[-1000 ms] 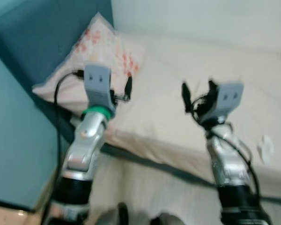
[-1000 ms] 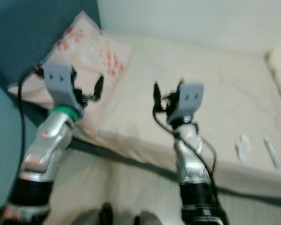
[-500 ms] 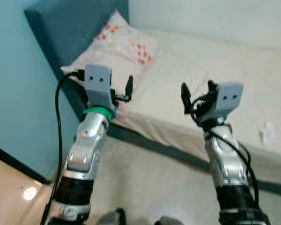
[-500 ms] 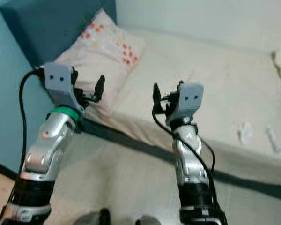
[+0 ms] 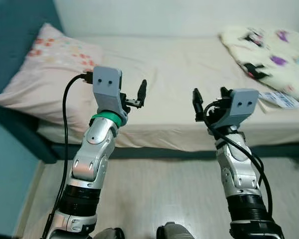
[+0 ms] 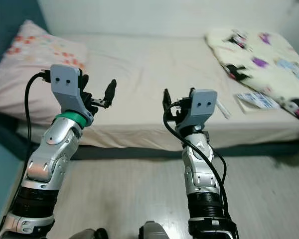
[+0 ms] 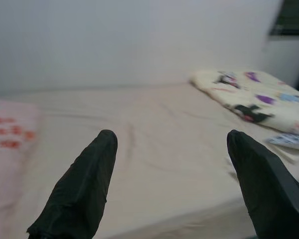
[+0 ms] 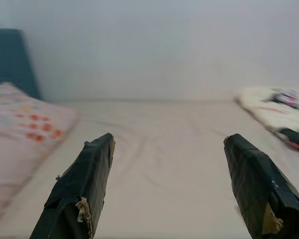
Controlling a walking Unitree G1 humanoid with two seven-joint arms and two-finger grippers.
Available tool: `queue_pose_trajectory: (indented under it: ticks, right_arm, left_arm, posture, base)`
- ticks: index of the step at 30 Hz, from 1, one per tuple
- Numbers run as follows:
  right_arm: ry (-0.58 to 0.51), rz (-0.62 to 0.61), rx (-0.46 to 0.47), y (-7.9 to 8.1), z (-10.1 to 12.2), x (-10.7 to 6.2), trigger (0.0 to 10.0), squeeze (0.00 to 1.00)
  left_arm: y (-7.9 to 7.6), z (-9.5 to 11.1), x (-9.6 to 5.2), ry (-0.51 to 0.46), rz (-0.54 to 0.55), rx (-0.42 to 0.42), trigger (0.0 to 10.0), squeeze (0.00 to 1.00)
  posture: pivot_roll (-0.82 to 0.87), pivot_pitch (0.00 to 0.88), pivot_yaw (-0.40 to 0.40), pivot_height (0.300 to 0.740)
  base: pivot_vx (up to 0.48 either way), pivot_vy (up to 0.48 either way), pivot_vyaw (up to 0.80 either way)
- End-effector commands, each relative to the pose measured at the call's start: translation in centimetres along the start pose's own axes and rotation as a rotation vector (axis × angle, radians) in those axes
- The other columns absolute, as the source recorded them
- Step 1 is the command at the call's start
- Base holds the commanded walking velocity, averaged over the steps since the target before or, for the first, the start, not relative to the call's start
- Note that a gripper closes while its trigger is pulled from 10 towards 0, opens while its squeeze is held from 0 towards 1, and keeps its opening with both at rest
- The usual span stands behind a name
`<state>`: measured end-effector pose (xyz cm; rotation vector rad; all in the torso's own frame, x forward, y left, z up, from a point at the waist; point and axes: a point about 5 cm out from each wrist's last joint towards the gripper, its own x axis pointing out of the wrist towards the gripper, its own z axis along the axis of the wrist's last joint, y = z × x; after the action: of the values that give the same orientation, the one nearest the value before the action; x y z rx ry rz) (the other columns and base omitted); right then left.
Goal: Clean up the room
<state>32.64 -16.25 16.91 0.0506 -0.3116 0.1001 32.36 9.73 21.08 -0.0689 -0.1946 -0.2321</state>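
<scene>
A bed with a cream sheet [image 5: 179, 64] stands before me. At its head on the left lies a pink floral pillow [image 5: 45, 74]. A cream patterned blanket [image 5: 269, 47] is bunched up on the right. Near it lie a thin booklet [image 6: 256, 99] and a small white tube [image 6: 222, 108]. Both arms are raised in front of the bed's near edge. My left gripper [image 5: 132, 99] is open and holds nothing. My right gripper [image 5: 209, 99] is open too, also with nothing in it. The wrist views look between spread black fingers [image 7: 84, 184] [image 8: 84, 184] at the sheet.
A dark teal headboard [image 5: 10, 25] rises behind the pillow, with a teal wall at the far left. A pale wall runs behind the bed. Light wooden floor [image 5: 159, 199] lies between me and the bed frame.
The whole picture has swung to the right, from the pillow and headboard to the full bed with the blanket. Both arms keep the same raised pose and stay open.
</scene>
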Motion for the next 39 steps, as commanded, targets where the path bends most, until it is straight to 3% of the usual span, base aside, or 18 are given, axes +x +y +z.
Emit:
queue_pose_trajectory:
  ticks: [1,7,14,39]
  right_arm:
    - [0.017,-0.001,0.011,0.0,-0.3,0.0,10.0,0.0]
    - [0.016,0.005,0.013,0.1,-0.3,0.0,10.0,0.0]
    - [0.018,0.011,0.015,0.1,-0.3,0.0,10.0,0.0]
    - [0.028,0.017,0.017,0.2,-0.5,-0.1,10.0,0.0]
  left_arm:
    - [0.0,-0.5,-0.1,0.026,-0.003,-0.01,10.0,0.0]
    - [0.2,-0.9,-0.1,0.043,-0.004,-0.031,10.0,0.0]
    - [1.1,-1.8,-0.3,0.068,0.026,0.008,10.0,0.0]
    - [1.1,-2.4,-0.3,0.078,0.034,0.018,10.0,0.0]
  posture:
    - [-0.05,0.006,0.036,0.74]
    - [-0.05,0.003,0.036,0.74]
    - [-0.05,0.004,0.035,0.74]
    - [-0.05,0.016,0.033,0.74]
  base:
    - [0.0,0.0,-0.8]
    - [0.0,0.0,-0.8]
    - [0.0,0.0,-0.8]
    - [0.0,0.0,-0.8]
